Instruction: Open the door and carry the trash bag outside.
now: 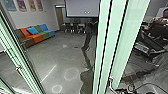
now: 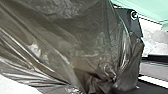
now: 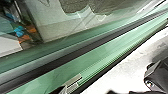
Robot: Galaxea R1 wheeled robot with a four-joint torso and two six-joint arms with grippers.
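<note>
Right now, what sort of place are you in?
Probably a lounge or meeting area in an office building, seen past green-edged glass panels: there's a multicoloured sofa, a large screen and a row of pictures on the wall.

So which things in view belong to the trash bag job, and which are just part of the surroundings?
Part of the job:
- dark trash bag
- green-edged glass door, or its frame

Just there:
- multicoloured sofa
- blue cushion
- wall posters
- big screen
</note>
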